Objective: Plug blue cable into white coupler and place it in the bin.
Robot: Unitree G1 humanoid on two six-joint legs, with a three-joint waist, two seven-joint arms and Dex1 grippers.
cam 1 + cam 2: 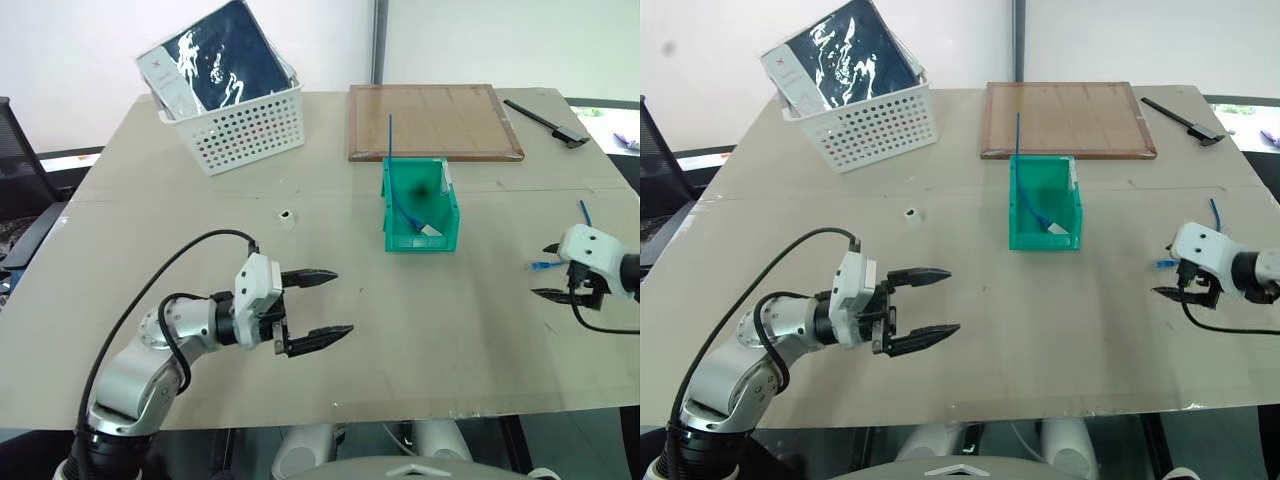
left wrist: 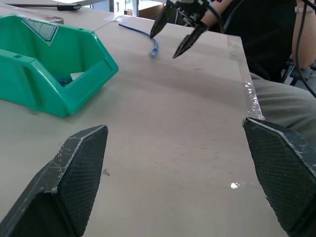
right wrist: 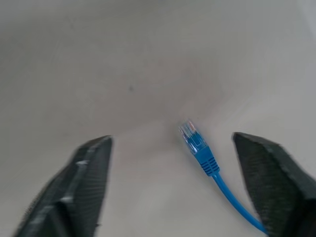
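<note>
The tiny white coupler point(image 1: 287, 217) stands alone on the table, left of the green bin point(image 1: 448, 215). Inside the bin lies a blue cord with a white block on its end. The blue cable point(image 1: 543, 266) lies at the far right of the table, and its clear plug point(image 3: 191, 135) rests on the tabletop between the fingers of my open right gripper point(image 1: 541, 271), which touch nothing. My left gripper point(image 1: 341, 301) hovers open and empty over the near left of the table, pointing right toward the bin point(image 2: 54, 74).
A white perforated basket point(image 1: 262, 130) holding a dark packet sits at the back left. A wooden board point(image 1: 435, 122) lies behind the bin, with a black caliper point(image 1: 545, 120) to its right. A seated person point(image 2: 276, 44) is beyond the table's right edge.
</note>
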